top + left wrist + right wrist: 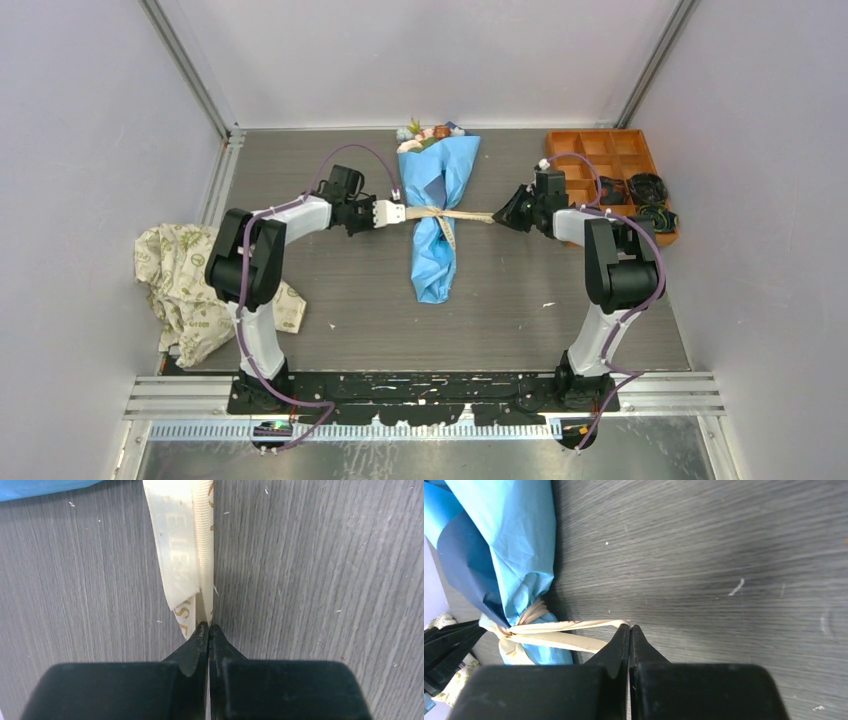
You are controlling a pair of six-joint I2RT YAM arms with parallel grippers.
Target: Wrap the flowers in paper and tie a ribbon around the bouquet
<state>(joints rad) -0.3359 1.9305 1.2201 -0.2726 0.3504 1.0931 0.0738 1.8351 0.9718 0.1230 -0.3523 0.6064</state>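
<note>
Lying between both grippers, the bouquet [440, 180] is being girdled by the ribbon [465, 215]; one ribbon loop is being clamped in the left gripper [404, 213], the other in the right gripper [497, 216], both jaws pressed together.

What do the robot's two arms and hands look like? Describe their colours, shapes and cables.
The left arm and right arm are built from white links joined by bulky black joints. A purple cable loops along each arm. The left hand and right hand each have two black fingers, broad blocks that taper to pointed tips. From above, the left hand's finger end looks white.
</note>
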